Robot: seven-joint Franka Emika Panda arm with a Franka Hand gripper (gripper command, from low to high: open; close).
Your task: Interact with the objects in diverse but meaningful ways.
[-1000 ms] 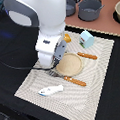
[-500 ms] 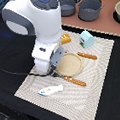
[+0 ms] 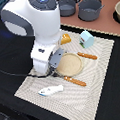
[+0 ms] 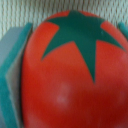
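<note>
Gripper (image 4: 70, 75) pinches tomato (image 4: 70, 75) at both sides, beside plate (image 3: 70, 64). Risk: the round, smooth tomato slips out if lifted abruptly.

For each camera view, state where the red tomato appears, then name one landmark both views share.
Exterior view: the tomato is not visible; the arm and gripper cover the spot near the mat's edge at the exterior view's left.
Wrist view: the tomato fills most of the frame, green star on top, between the grey-teal fingers.
Shared landmark: the striped beige mat, seen behind the tomato.
</note>
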